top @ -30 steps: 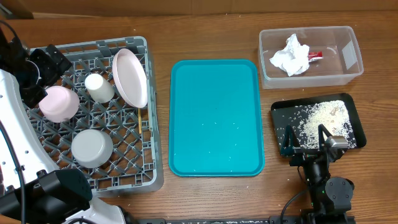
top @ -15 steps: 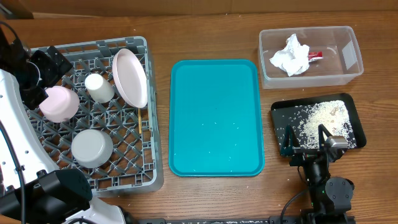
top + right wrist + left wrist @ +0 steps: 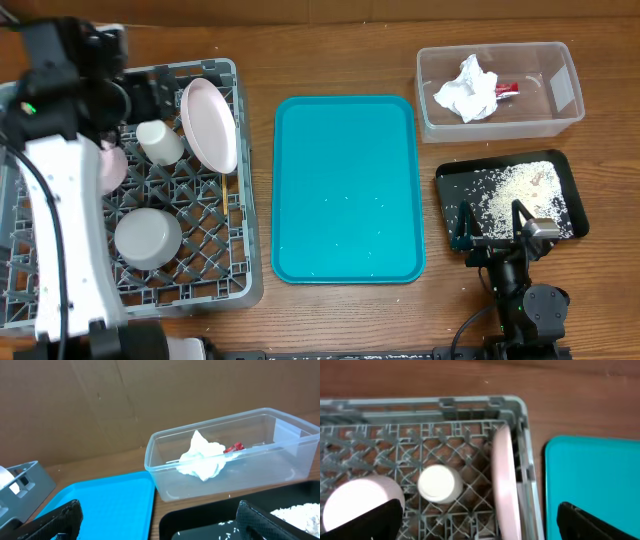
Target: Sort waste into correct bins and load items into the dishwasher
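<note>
- While your left gripper [image 3: 480, 521] hangs apart, empty, over the rack [image 3: 210, 240] at the desk's left edge, loading looks nearly done.
- Your right gripper [image 3: 493, 222] idles apart too; next, lift clear of the upright plate [image 3: 210, 125].

On the wooden counter, the grey dish rack [image 3: 250, 230] at left holds a large pink plate [image 3: 208, 124] on edge, a small white cup [image 3: 160, 141], a grey-green bowl [image 3: 148, 238] and a pinkish bowl [image 3: 112, 166] partly hidden under the left arm [image 3: 62, 210]. A teal tray [image 3: 347, 188] lies in the middle. At right, the clear tub [image 3: 430, 110] holds a crumpled napkin [image 3: 466, 89] and red wrapper [image 3: 505, 89], and rice crumbs [image 3: 515, 187] lie on the black tray [image 3: 455, 185], the right gripper [image 3: 492, 218] at its near edge, jaws apart
</note>
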Controlling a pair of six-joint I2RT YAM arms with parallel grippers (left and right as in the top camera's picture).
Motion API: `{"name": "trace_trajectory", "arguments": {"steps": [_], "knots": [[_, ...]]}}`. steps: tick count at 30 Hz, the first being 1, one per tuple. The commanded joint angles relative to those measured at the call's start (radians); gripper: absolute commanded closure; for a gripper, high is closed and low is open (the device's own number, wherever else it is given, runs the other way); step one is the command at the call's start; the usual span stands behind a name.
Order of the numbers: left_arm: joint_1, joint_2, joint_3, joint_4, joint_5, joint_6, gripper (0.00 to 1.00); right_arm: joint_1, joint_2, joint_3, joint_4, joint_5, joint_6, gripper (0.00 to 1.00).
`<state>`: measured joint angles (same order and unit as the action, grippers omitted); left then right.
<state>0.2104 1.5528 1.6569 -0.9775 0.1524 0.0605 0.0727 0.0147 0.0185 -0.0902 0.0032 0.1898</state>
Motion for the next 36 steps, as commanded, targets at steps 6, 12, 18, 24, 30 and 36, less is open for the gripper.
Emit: {"name": "trace_trajectory", "arguments": {"steps": [6, 12, 18, 24, 30, 36], "knots": [[-0.014, -0.298, -0.460, 0.176, -0.006, 0.135, 0.00, 0.000, -0.011, -0.011, 0.006, -0.006, -0.004, 0.00], [-0.015, -0.475, -0.607, 0.220, -0.001, 0.135, 0.00, 0.000, -0.011, -0.011, 0.006, -0.006, -0.004, 0.00], [-0.015, -0.669, -0.802, 0.444, 0.044, 0.135, 0.00, 0.000, -0.011, -0.011, 0.006, -0.006, -0.004, 0.00], [-0.015, -0.865, -1.114, 0.742, 0.106, 0.135, 0.00, 0.000, -0.011, -0.011, 0.006, -0.006, -0.004, 0.00], [-0.060, -1.059, -1.445, 1.138, 0.136, 0.136, 0.00, 0.000, -0.011, -0.011, 0.006, -0.006, -0.004, 0.00], [-0.104, -1.180, -1.566, 1.291, 0.129, 0.172, 0.00, 0.000, -0.011, -0.011, 0.006, -0.006, -0.004, 0.00]]}}
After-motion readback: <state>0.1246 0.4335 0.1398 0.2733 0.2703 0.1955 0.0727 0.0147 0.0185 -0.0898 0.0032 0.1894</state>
